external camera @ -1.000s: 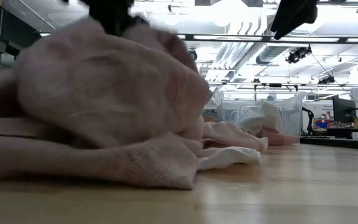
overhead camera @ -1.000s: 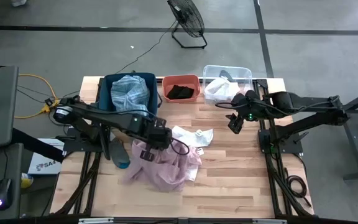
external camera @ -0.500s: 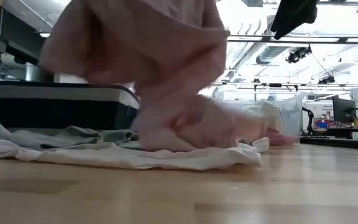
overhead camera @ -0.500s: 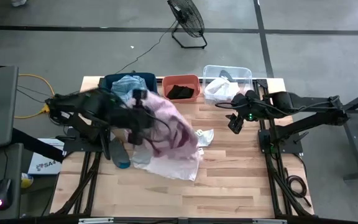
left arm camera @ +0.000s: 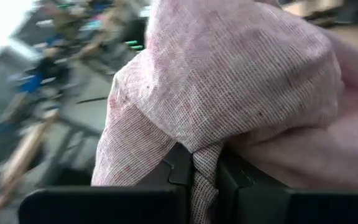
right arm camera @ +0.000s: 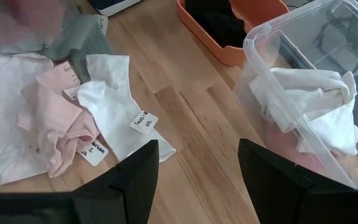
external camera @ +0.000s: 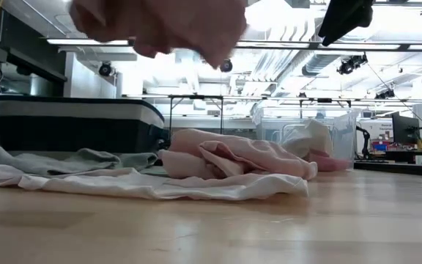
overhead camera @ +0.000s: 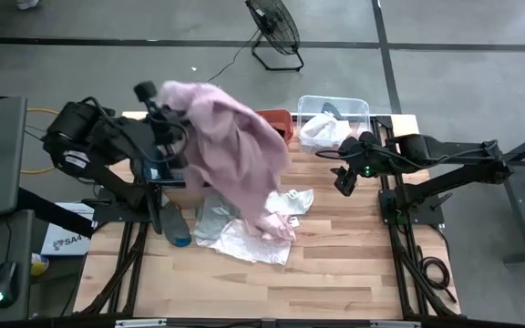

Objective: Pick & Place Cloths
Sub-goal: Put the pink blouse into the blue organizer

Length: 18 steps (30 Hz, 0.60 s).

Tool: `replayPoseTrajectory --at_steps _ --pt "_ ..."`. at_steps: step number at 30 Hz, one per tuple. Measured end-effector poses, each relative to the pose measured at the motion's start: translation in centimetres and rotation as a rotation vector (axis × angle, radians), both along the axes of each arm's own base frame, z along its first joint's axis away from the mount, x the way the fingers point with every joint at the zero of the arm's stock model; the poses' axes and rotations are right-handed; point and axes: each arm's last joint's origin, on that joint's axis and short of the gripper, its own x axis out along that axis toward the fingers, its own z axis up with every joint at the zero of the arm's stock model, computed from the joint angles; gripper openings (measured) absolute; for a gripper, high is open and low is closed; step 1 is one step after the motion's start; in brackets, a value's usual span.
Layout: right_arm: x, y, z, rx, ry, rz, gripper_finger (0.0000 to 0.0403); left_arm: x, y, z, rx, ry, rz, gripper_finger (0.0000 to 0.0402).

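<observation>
Aloft, pink cloth (overhead camera: 235, 150) in left claw (left arm camera: 205, 177)

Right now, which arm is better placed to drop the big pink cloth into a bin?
Left. Its gripper already clamps the pale pink cloth over the bins; the right gripper hovers open and empty.
</observation>
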Motion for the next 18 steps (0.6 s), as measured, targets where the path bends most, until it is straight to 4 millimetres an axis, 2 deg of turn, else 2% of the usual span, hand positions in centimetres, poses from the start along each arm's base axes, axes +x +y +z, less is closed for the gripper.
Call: replayPoseTrajectory --at_steps 10,18 --pt "0.1 0.0 0.0 -0.001 -0.008 0.001 0.0212 -1.4 0.9 0.7 0.175 -0.099 0.294 0.0023" --pt "0.1 0.0 0.0 -0.001 -0.008 0.001 0.0212 -1.7 1.0 0.7 0.294 -0.112 0.432 0.0023"
